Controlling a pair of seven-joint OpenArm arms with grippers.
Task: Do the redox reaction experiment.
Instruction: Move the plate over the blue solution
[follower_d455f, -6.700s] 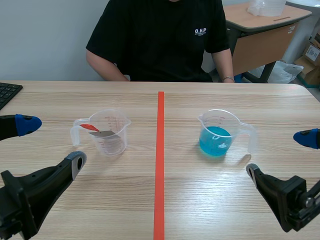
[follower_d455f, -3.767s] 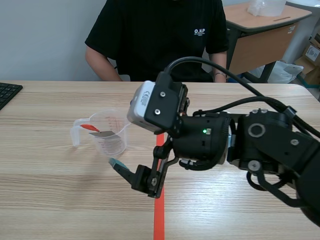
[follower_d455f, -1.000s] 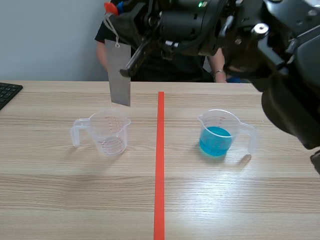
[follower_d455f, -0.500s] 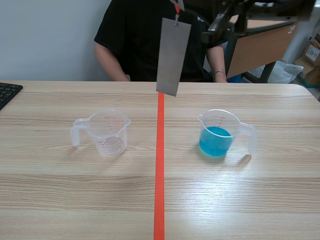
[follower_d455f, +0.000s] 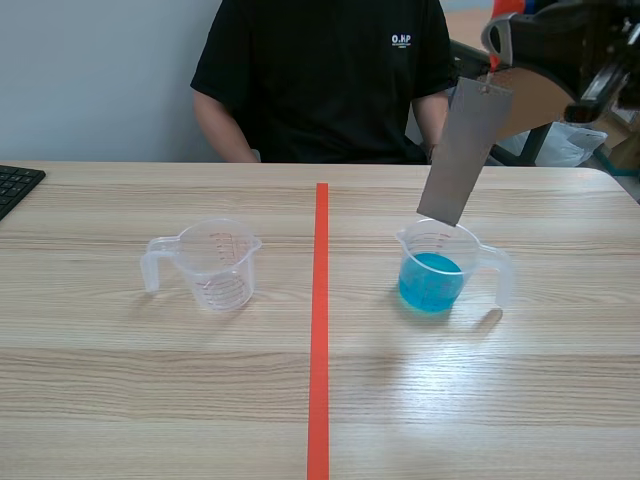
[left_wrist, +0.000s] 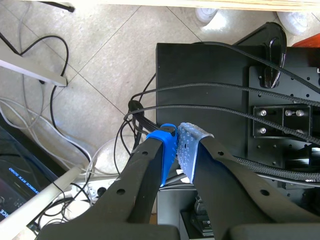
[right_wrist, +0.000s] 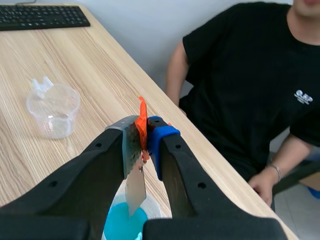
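The right gripper (right_wrist: 142, 140), clamped on the strip (follower_d455f: 463, 152) by its orange tag (right_wrist: 142, 117), hangs it slightly tilted, lower end just above the blue beaker (follower_d455f: 472, 255).

Bright, even indoor light, with pale glare on the table (follower_d455f: 430, 350).

The wooden table (follower_d455f: 150, 380) bears an empty jug (follower_d455f: 215, 265), blue-filled jug (follower_d455f: 432, 272), keyboard (follower_d455f: 15, 185).

My right gripper (follower_d455f: 498, 45) holds a grey metal strip (follower_d455f: 465, 150), hanging tilted beneath it, lower end over the measuring cup of blue liquid (follower_d455f: 432, 272).
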